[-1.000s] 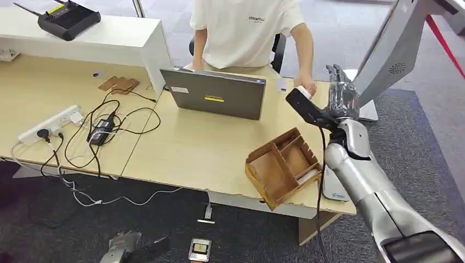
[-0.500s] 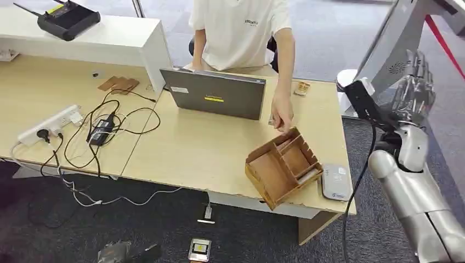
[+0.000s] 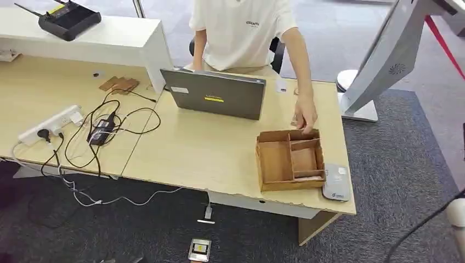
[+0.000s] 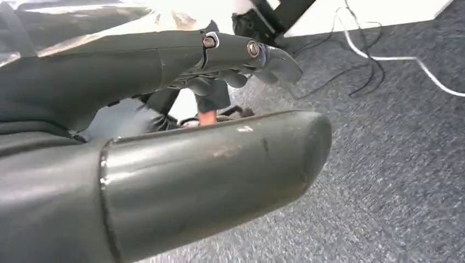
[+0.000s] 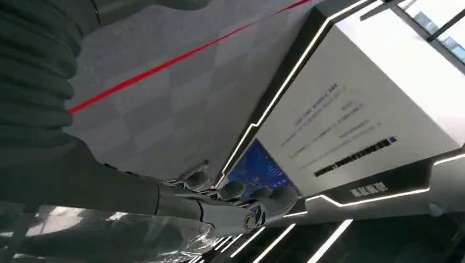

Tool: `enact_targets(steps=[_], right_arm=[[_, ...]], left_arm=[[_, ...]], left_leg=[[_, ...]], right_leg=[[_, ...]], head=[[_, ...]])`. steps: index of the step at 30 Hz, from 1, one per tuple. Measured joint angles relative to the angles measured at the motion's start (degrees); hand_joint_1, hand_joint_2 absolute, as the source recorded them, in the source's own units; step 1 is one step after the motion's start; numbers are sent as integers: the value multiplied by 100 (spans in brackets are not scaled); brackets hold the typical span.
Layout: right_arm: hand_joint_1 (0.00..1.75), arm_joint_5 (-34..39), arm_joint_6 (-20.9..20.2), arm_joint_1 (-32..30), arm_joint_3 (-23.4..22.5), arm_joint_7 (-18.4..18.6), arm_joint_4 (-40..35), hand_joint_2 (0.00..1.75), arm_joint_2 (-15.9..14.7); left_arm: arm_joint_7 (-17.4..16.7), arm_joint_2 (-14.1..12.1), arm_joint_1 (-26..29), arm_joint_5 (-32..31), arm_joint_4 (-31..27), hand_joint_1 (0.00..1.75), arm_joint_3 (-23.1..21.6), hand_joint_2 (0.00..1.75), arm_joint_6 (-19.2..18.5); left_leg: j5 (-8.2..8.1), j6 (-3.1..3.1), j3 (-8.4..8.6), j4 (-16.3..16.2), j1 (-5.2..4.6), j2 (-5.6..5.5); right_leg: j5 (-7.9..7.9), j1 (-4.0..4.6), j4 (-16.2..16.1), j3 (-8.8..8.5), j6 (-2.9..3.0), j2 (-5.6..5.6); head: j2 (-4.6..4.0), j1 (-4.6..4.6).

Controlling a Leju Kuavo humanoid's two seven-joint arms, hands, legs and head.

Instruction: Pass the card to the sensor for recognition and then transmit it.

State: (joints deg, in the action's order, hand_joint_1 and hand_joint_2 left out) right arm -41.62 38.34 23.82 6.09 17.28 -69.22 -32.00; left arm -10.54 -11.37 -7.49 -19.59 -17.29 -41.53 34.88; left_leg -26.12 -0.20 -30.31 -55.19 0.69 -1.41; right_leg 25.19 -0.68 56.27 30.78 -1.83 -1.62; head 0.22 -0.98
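The grey-white card sensor (image 3: 336, 182) lies flat at the table's near right corner. A small pale flat thing (image 3: 281, 86) lies behind the laptop; I cannot tell whether it is the card. In the left wrist view, my left hand (image 4: 137, 71) hangs over grey carpet with fingers (image 4: 247, 52) stretched out and nothing in it. In the right wrist view, my right hand (image 5: 219, 205) is raised before a lit display stand, fingers apart and holding nothing. A sliver of my right arm (image 3: 456, 212) shows at the right edge of the head view.
A person in a white shirt sits behind the table with a hand (image 3: 305, 116) on the far rim of a wooden divided box (image 3: 289, 160) beside the sensor. A laptop (image 3: 215, 94) stands mid-table. Cables and a power strip (image 3: 49, 125) lie left. A white stand (image 3: 384, 55) rises at right.
My right arm has swung up and out past the right edge of the head view. The person has turned the wooden box square to the table edge, against the sensor.
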Motion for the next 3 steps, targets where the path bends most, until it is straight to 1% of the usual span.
enact_targets(steps=[3], right_arm=[[0, 110, 0, -300, -664, -386, 110, 175, 33]], left_arm=[[29, 0, 82, 88, 9, 0, 18, 0, 55]], left_leg=[[0, 0, 0, 2, -3, 1]], right_leg=[[0, 0, 1, 5, 0, -2]], head=[[0, 2]])
